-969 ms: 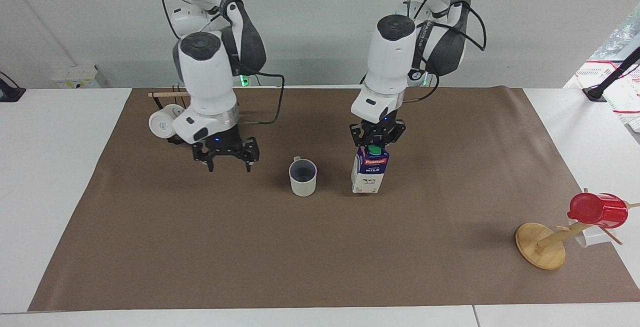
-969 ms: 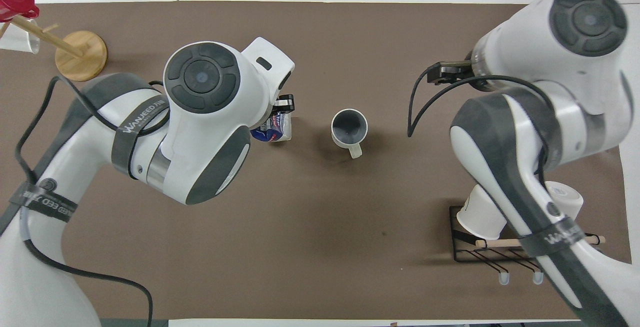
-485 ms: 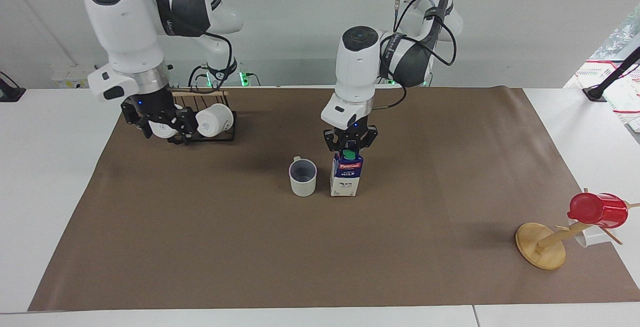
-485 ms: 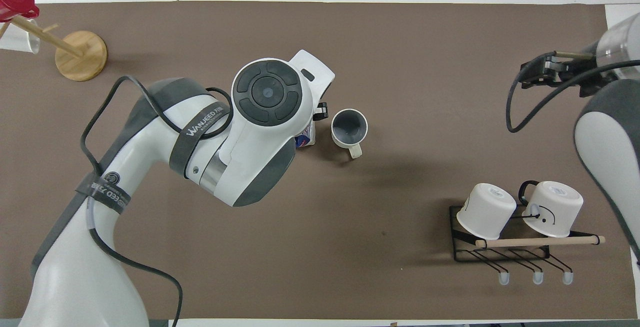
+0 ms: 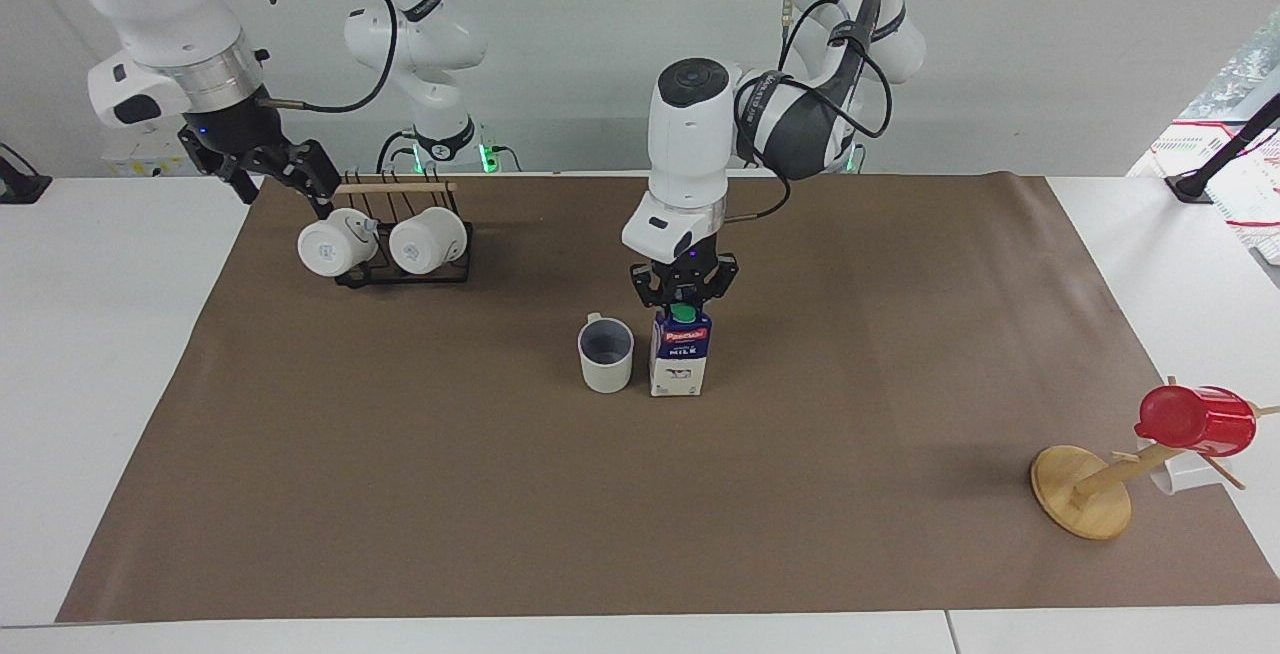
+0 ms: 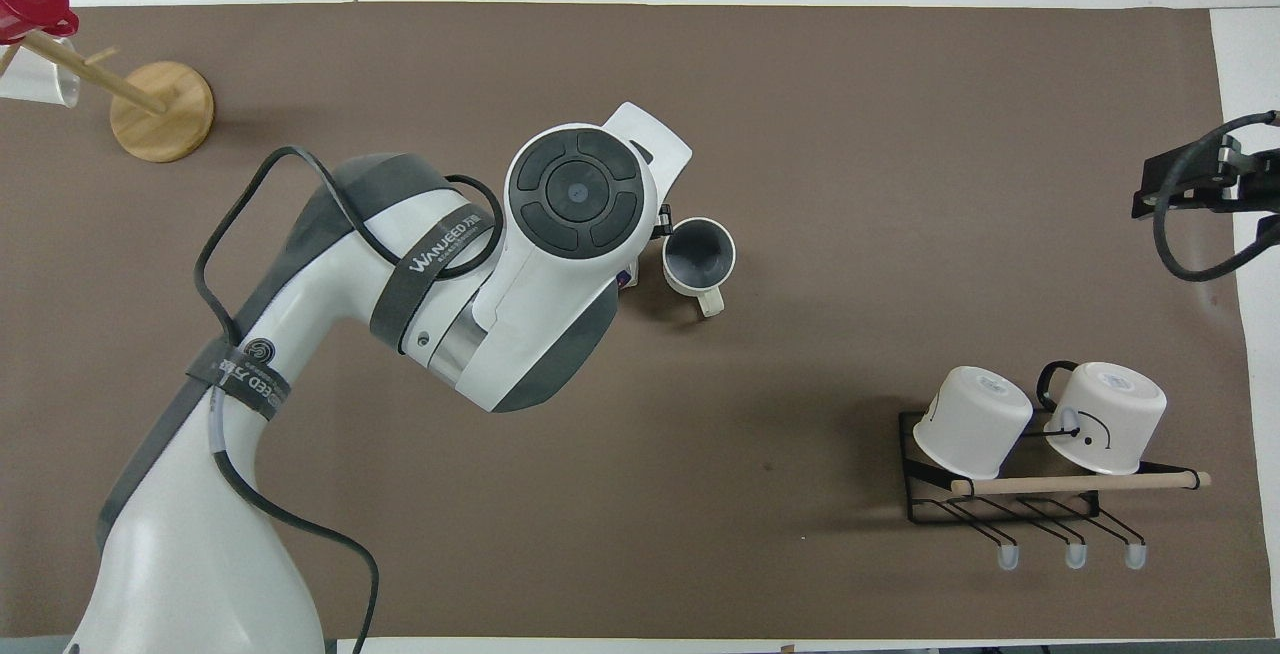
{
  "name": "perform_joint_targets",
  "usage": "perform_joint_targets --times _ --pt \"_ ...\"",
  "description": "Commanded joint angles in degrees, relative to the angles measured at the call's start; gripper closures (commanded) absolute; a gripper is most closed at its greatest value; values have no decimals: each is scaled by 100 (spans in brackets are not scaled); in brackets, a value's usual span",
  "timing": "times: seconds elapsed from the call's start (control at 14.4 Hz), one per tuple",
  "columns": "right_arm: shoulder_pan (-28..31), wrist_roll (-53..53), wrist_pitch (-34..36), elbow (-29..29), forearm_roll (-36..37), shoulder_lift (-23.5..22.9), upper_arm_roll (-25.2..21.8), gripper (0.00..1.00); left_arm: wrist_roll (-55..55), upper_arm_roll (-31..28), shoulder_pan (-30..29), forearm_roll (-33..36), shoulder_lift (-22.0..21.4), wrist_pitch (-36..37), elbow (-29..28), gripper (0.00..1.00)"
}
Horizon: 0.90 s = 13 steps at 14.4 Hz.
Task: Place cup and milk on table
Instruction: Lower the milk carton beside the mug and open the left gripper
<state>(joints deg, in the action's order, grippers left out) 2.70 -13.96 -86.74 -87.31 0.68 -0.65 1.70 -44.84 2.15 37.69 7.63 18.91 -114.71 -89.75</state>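
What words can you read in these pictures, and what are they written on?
"Pascual": red label on the milk carton, which the left gripper holds by its top beside the cup.
"MILK": just under that label.
"WANJEED": grey strap around the left arm; the letters after it are too blurred to read.
Small marks on the bases of the two white mugs in the rack: too small to read.

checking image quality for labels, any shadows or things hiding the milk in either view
Facing view: milk fully visible, with a soft shadow on the brown paper beside the cup. Overhead view: the left arm covers nearly all the milk; only a sliver shows.
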Motion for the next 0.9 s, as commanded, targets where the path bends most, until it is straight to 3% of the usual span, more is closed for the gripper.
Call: perform_joint_targets --times 0.0,0.21,0.28,0.35,0.42,0.55,0.83 --pt "108 121 -45 -58 -139 -32 50 0 -130 -83 107 186 60 212 133 100" --pt "117 139 -45 -67 -86 -23 50 0 -130 -83 168 186 42 264 90 100" --pt "108 130 -36 -67 -95 -23 50 0 -139 -74 168 186 42 230 81 82" --pt "108 130 -36 -76 -95 -23 50 0 -130 -83 168 186 42 212 81 29" --pt "99 130 -45 -85 -95 -23 50 0 -130 -83 168 186 42 177 81 0" --pt "117 121 -45 -102 -112 -14 59 0 -130 -74 124 125 -10 159 81 0" --pt "73 130 -54 -111 -130 -14 59 0 -25 -92 -234 72 -790 265 -278 0"
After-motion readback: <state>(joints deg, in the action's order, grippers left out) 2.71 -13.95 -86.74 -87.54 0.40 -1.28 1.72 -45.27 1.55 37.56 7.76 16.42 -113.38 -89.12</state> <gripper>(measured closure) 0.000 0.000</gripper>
